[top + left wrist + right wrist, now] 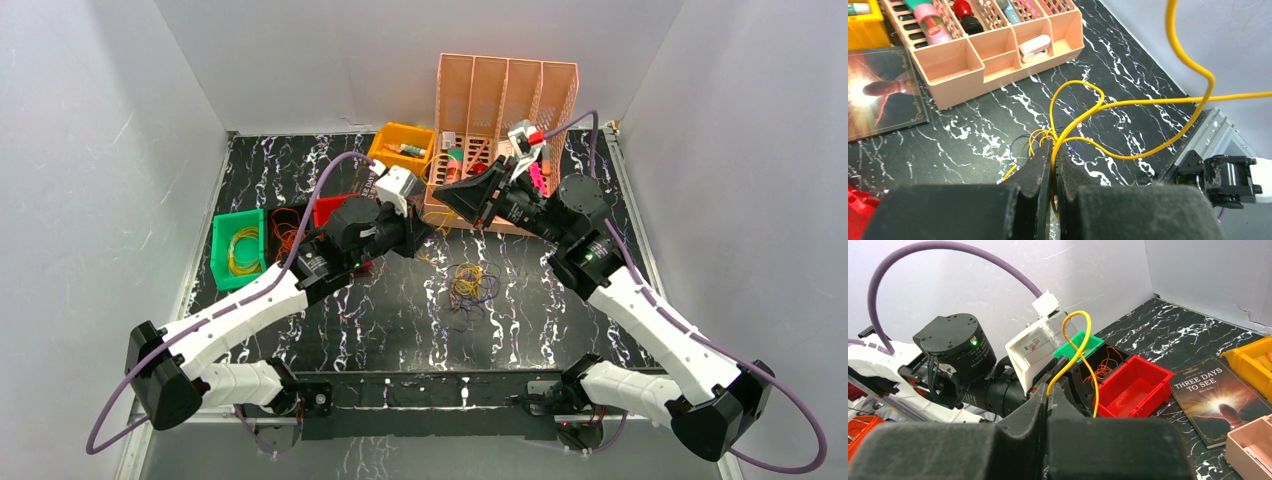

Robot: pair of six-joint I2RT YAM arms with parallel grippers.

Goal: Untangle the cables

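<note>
Left wrist, L hand (1053,152) pinching yellow cable (1148,102), R hand (1048,392) same

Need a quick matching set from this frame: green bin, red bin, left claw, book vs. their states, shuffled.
1 green bin
2 red bin
3 left claw
4 book

A shut on the yellow cable
B lying flat beside the pink organizer
C holds a yellow coil
D no cable inside

Pairs: 1-C, 2-D, 3-A, 4-B
</note>
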